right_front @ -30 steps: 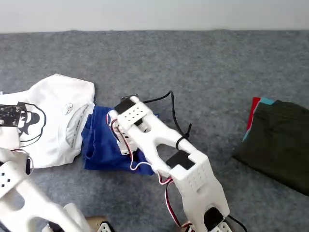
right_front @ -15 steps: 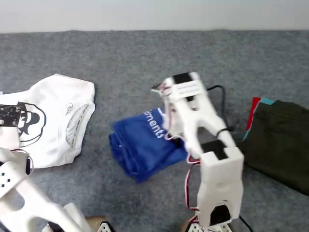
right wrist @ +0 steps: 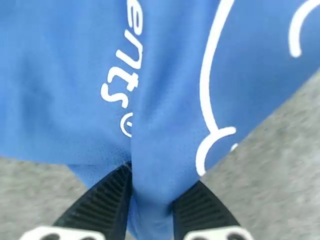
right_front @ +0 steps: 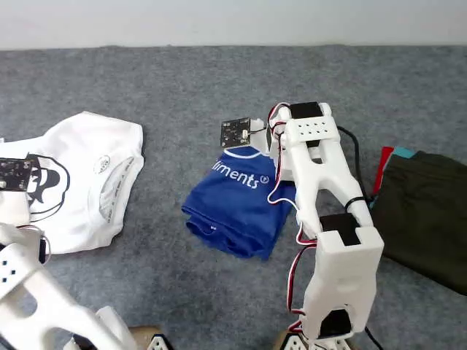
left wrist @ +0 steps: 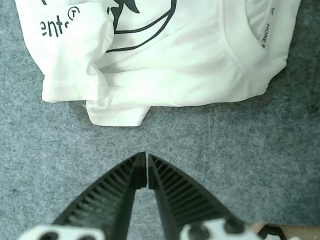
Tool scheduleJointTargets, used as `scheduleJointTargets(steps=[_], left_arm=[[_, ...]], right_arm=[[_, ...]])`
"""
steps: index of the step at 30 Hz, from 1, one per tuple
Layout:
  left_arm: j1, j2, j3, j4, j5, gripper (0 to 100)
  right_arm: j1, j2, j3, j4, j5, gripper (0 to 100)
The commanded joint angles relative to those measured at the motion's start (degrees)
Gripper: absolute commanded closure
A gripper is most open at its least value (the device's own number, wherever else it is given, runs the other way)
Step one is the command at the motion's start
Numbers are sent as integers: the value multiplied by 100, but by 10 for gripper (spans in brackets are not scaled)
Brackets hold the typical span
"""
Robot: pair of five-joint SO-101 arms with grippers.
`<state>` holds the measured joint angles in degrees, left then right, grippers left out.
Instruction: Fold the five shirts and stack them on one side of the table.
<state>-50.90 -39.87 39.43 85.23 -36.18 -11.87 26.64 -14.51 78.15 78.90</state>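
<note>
My right gripper point(right wrist: 152, 182) has its black ribbed fingers point(right wrist: 107, 200) pinched on a fold of the blue shirt point(right wrist: 165, 100), a soft knit garment with white lettering. The cloth bunches up between the two fingers. In the high view the blue shirt lies folded into a rough rectangle near the middle of the grey, carpet-textured counter point(right_front: 182, 87), lettering facing up. The white right arm point(right_front: 321, 197) reaches over the shirt's right edge.

My left gripper point(left wrist: 147, 167) hangs over bare counter with its fingers closed tip to tip and nothing between them. Just beyond the tips lies the white shirt point(left wrist: 165, 55), a cotton tee with a black printed graphic, loosely folded, with one sleeve crumpled at its side. From above, the white shirt sits at the left of the counter, well apart from the blue shirt.

At the right of the counter a folded dark olive shirt point(right_front: 427, 211) tops a small pile. A red layer point(right_front: 384, 169) and a teal layer point(right_front: 403, 152) peek out from under its far corner.
</note>
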Motion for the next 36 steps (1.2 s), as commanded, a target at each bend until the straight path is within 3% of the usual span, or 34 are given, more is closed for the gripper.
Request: scheduleJointTargets(steps=[1, 4, 6, 15, 21, 25, 28, 36], left_arm=[[9, -114, -251, -53, 18, 986], [9, -114, -251, -62, 9, 986], [9, -114, -251, -62, 9, 986], [9, -114, -268, -62, 9, 986], [18, -114, -242, -53, 9, 986], [18, -114, -277, -62, 9, 986], [18, -114, -277, -62, 9, 986], [18, -123, -286, -35, 9, 986]], right_arm=[[-92, -444, -185, -233, 105, 980], [-66, -523, -185, -180, -26, 908], [-57, -787, -185, -180, -571, 863], [-101, -1965, -185, 708, -2479, 853], [-637, -2141, -149, 1508, -4826, 861], [-1288, -1824, -149, 1701, -6804, 997], [-1376, -1393, -141, 1851, -8026, 984], [-1341, -374, 668, 2466, -8967, 990]])
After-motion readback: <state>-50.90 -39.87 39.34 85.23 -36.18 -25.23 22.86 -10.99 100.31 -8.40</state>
